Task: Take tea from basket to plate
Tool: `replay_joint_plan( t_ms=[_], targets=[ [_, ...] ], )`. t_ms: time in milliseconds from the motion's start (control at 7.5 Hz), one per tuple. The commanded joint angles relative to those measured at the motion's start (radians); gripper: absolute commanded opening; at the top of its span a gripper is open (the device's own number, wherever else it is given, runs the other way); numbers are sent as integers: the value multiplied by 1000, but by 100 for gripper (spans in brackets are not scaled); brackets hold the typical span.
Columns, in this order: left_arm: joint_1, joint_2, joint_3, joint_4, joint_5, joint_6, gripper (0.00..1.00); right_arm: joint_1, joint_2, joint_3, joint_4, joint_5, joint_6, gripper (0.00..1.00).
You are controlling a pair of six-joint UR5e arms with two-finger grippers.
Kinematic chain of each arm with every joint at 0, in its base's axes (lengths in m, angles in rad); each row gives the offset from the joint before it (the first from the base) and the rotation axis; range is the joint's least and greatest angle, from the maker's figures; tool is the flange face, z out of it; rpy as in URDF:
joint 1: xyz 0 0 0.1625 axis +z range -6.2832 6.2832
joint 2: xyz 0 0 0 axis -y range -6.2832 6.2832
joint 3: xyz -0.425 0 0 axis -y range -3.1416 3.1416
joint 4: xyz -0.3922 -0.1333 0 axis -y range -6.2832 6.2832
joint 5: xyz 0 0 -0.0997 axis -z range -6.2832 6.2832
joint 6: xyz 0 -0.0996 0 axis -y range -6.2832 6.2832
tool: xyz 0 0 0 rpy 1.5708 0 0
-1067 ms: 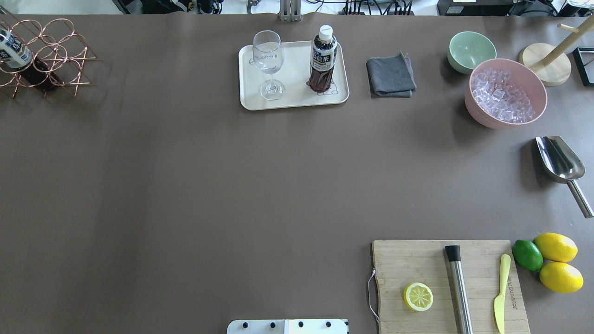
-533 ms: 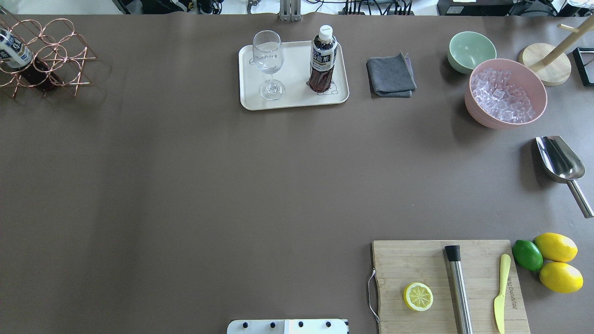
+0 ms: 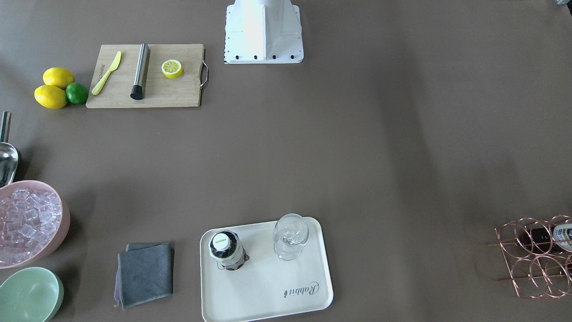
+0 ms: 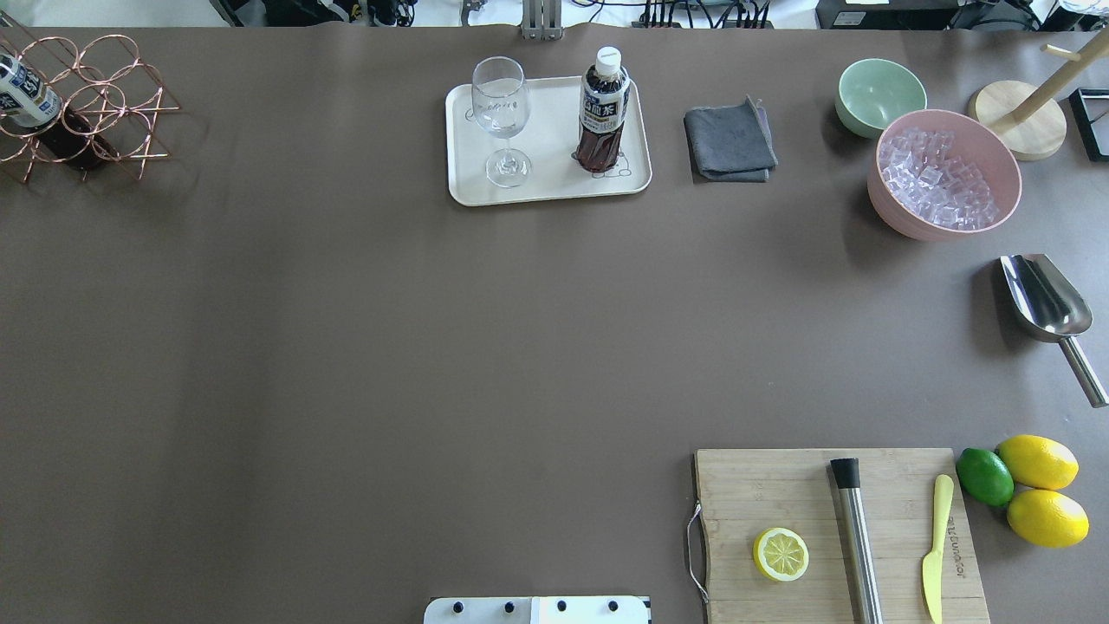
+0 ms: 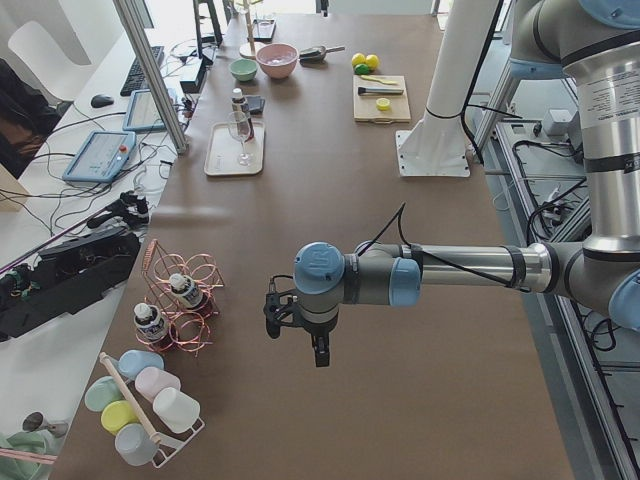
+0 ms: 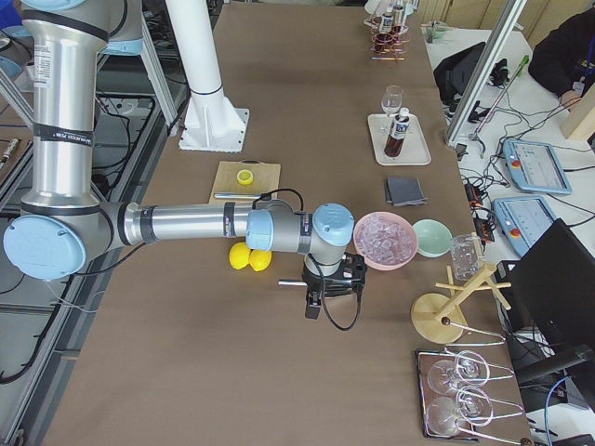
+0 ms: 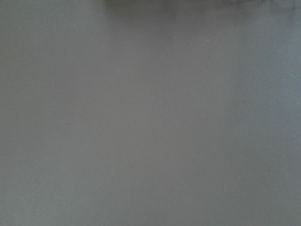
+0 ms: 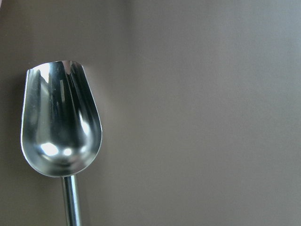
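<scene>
One tea bottle (image 4: 604, 108) stands upright on the tray (image 4: 554, 186), at the end away from the glass (image 4: 501, 113) and close to the tray's rim. We judge the carry itself done. The wire basket (image 4: 113, 95) sits at the table's far corner with another bottle (image 4: 26, 91) lying tilted in a ring.

Both arms hang well away from the tray. The left gripper (image 5: 320, 352) hovers over bare table near the basket, and the right gripper (image 6: 314, 307) hovers above the metal scoop (image 8: 59, 122). Each shows only from the side, so we cannot tell whether their jaws are apart or together.

The risks we see lie in the next move. The bottle is tall and narrow, so an arm sweeping low across the tray could topple it into the glass. If we fetch a second bottle, the light basket may drag along or tip as the bottle pulls through its ring. Setting it down between bottle and glass leaves little room, and a nudge could knock over the stemmed glass.
</scene>
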Motion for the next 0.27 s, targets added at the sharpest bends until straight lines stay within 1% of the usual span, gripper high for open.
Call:
replay_joint_plan(
  t_ms=[0,133],
  targets=[
    [1,-2,2,0,6,0,99,2,0,0,0,0,0,100],
    [3,-2,8,0,8,-2,99,4,0,0,0,0,0,100]
  ],
)
